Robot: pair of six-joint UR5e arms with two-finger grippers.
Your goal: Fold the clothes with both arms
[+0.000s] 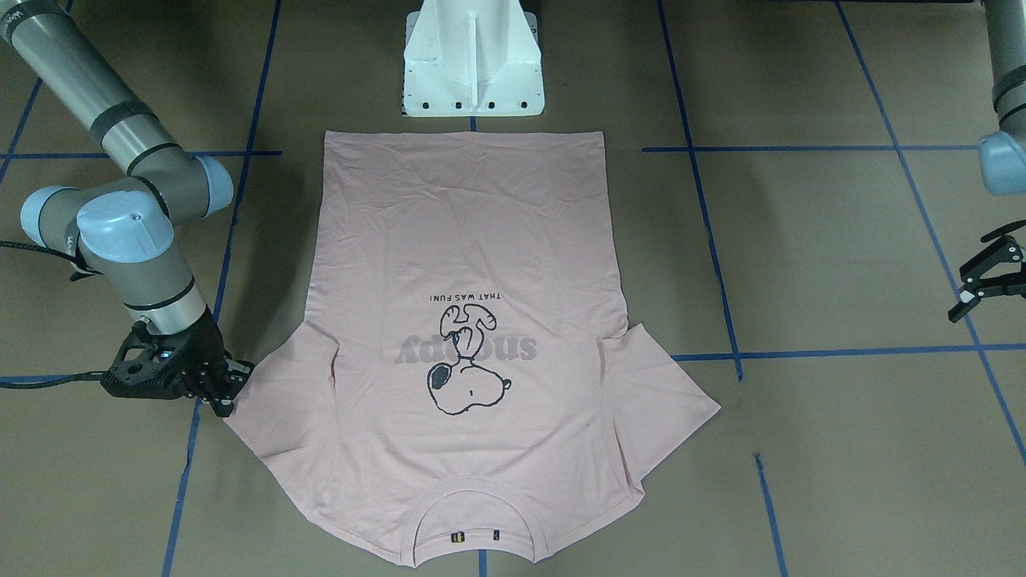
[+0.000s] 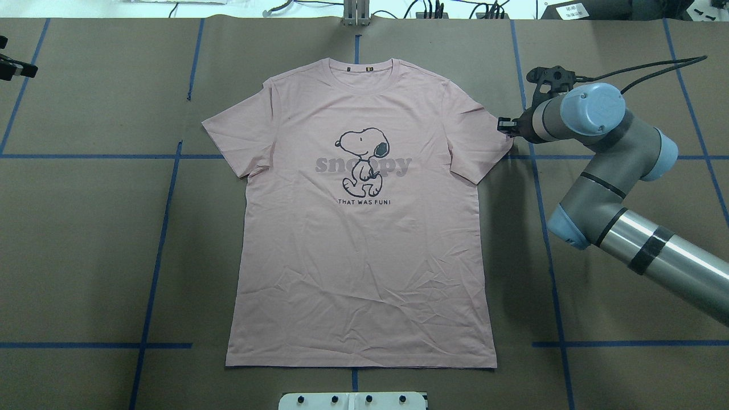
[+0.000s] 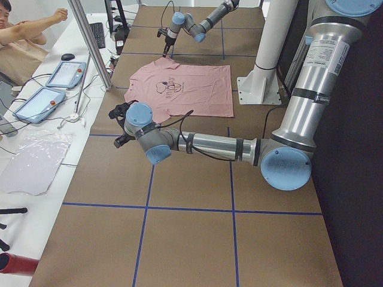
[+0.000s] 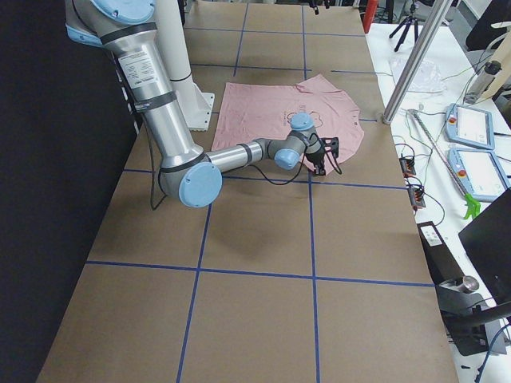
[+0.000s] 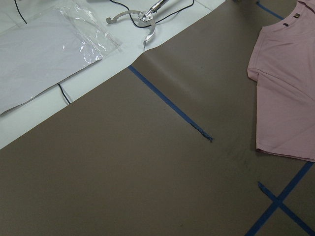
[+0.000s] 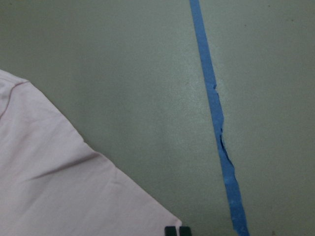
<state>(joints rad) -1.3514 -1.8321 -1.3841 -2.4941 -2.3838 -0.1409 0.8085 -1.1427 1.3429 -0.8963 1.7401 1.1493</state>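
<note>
The pale pink T-shirt [image 2: 364,256] lies flat on the brown table, Snoopy print up, collar at the far side from the robot; it also shows in the front view [image 1: 473,240]. My right gripper [image 2: 503,126] sits low at the tip of the shirt's sleeve on that side. Its fingertips [image 6: 171,231] are together at the sleeve corner, shut on it; it also shows in the front view [image 1: 224,399]. My left gripper [image 1: 990,276] is open and empty, well clear of the other sleeve [image 5: 285,98].
The white pedestal [image 1: 473,64] stands at the shirt's hem. Blue tape lines [image 6: 216,123] cross the table. A clear plastic sheet [image 5: 49,44] and cables lie past the table's far edge. An operator [image 3: 24,30] sits by tablets there.
</note>
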